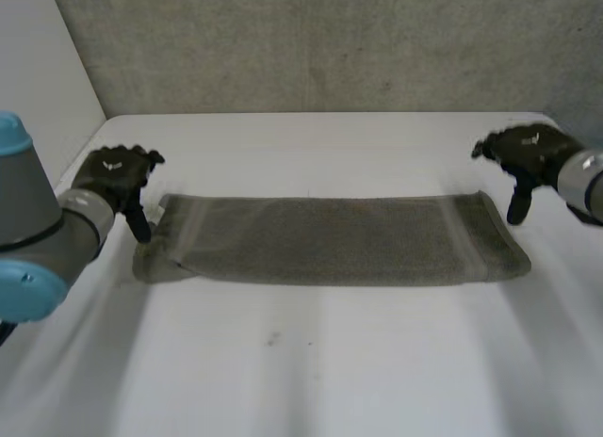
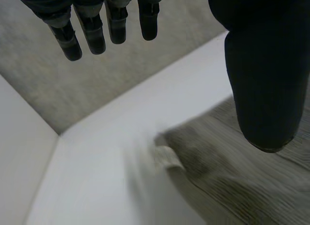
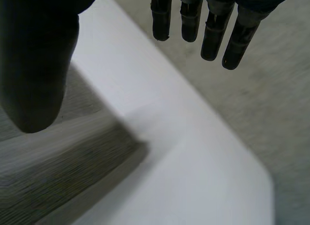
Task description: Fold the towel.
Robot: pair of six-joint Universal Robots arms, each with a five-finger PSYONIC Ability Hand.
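Grey ribbed towel [image 1: 330,239], seemingly folded

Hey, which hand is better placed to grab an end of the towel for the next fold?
Left, narrowly. The left hand hangs open right beside the left end of the towel, thumb near its corner. The right hand is open too, but sits a little behind the right end's far corner.

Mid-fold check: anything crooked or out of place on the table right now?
Mostly tidy: the towel lies flat as a long strip. At its end beside the left hand, one corner curls up and the layers don't line up.
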